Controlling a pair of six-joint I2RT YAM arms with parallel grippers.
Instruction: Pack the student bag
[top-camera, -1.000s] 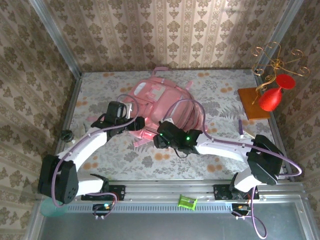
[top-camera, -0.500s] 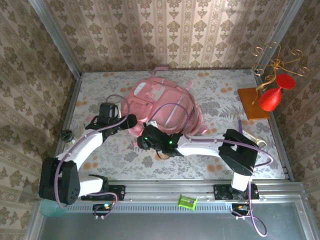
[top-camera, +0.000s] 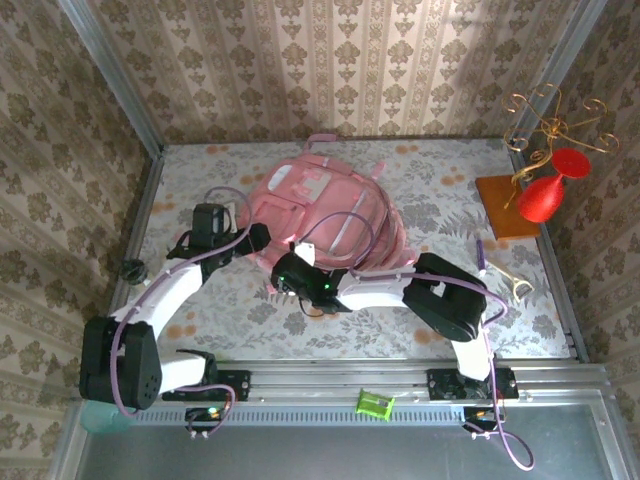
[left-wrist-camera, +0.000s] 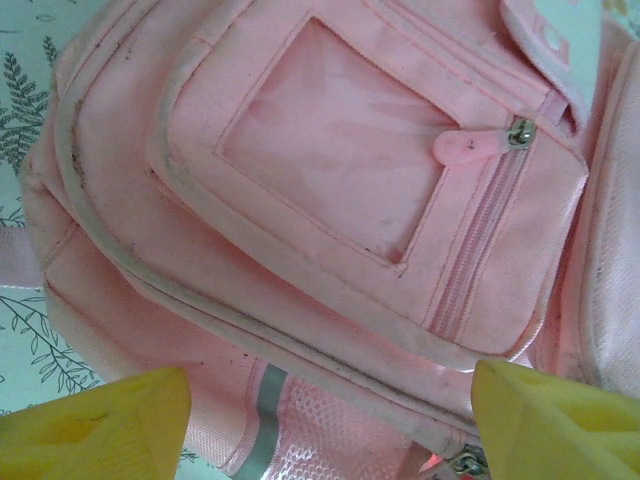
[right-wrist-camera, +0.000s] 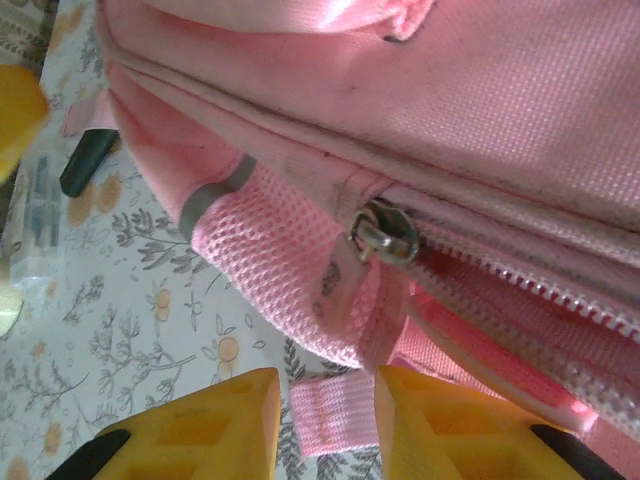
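Note:
The student bag (top-camera: 330, 212), a big pink backpack, lies front side up in the middle of the table. My left gripper (top-camera: 257, 240) hovers at its left side. In the left wrist view the yellow fingers (left-wrist-camera: 92, 422) stand wide open over the front pocket (left-wrist-camera: 340, 165), holding nothing. My right gripper (top-camera: 289, 277) is at the bag's near-left corner. There its yellow fingers (right-wrist-camera: 448, 425) have closed in on a short pink webbing strap (right-wrist-camera: 325, 415), just below the mesh side pocket (right-wrist-camera: 285, 265) and a metal zip pull (right-wrist-camera: 384, 238).
A red vase (top-camera: 545, 195) stands on a wooden block (top-camera: 500, 205) beside a gold wire stand (top-camera: 552, 118) at the back right. A purple pen (top-camera: 480, 255) and a gold clip (top-camera: 517, 281) lie near the right edge. A green item (top-camera: 374, 404) sits on the front rail.
My right arm has swung left to the bag's near-left corner, and its jaws have narrowed above the strap. The bag's front now lies flat. My left gripper has drifted slightly left.

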